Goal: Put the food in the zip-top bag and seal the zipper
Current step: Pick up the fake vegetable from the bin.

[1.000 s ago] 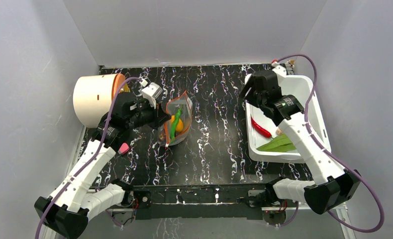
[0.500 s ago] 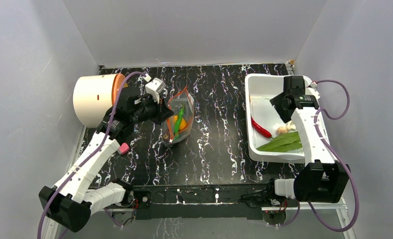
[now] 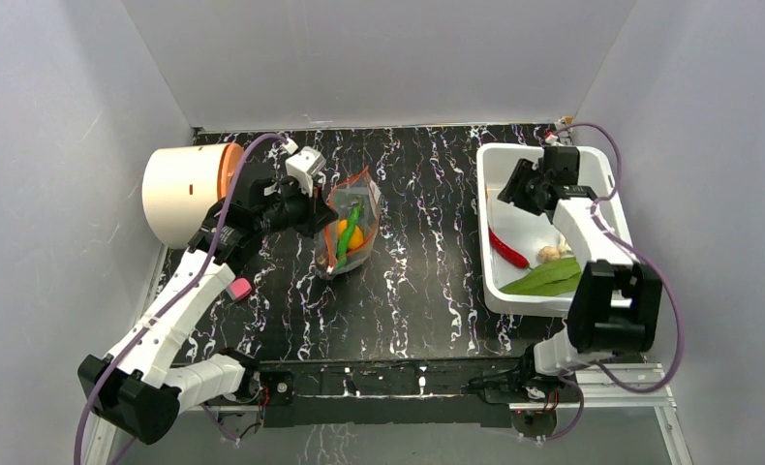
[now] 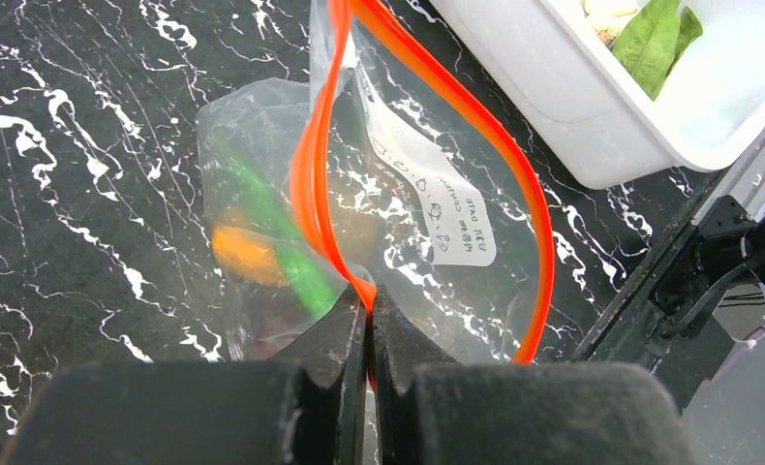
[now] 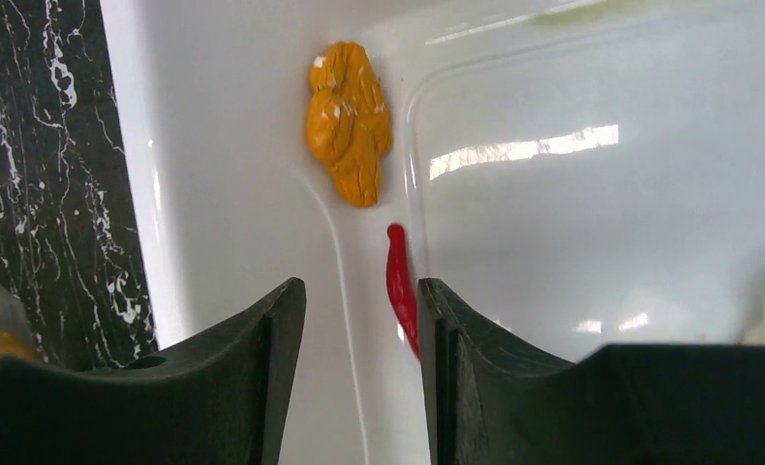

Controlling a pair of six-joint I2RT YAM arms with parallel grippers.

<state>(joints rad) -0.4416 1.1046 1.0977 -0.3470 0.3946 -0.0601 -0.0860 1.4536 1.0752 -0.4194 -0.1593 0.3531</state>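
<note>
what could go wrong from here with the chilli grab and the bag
1. The red chilli lies off-centre in the right pincer, close to one finger and along a crease of the white bin. Closing may clip only its end or nudge it aside.
2. The left pincer holds the zip-top bag by one small pinch on the zipper. If that slips, the mouth may sag shut, and the green pepper and orange fruit could spill.

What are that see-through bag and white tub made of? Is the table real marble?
The bag looks like thin glossy clear plastic: crinkled, food showing through. The tub seems smooth hard plastic, with shiny highlights. The table shows marble veining; stone or print, I cannot tell.
</note>
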